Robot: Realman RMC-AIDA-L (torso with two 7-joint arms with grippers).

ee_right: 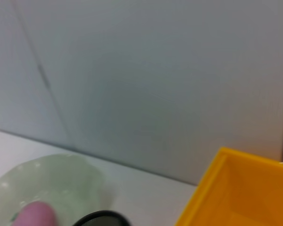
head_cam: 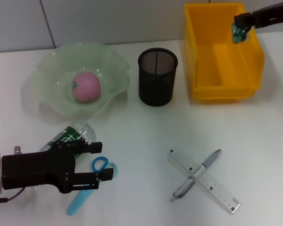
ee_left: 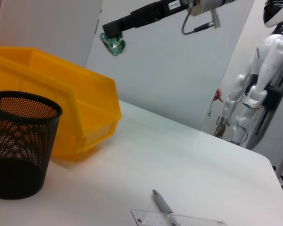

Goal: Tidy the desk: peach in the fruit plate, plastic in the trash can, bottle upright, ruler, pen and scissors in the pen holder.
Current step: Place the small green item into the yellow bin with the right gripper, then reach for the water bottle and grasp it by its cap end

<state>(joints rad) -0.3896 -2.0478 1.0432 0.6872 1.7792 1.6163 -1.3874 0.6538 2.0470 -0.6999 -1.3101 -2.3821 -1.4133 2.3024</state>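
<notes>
Right tool over the trash can with a green scrap; left tool spread above the lying bottle.

The right tool [head_cam: 239, 29] hangs above the yellow trash can [head_cam: 203, 59], pinching a small piece of green plastic [head_cam: 237, 34] over the bin's far right corner. The left tool [head_cam: 96, 162] sits low at the near left of the white bench [head_cam: 146, 136], its fingers apart, above the bottle [head_cam: 74, 133] lying on its side and the blue-handled scissors [head_cam: 92, 181] beside it. The peach [head_cam: 87, 86] rests in the pale-green fruit plate [head_cam: 42, 80]. The black mesh pen holder [head_cam: 157, 76] stands between plate and bin. Nearer the front, the pen [head_cam: 198, 173] lies crossed over the clear ruler [head_cam: 212, 186].
</notes>
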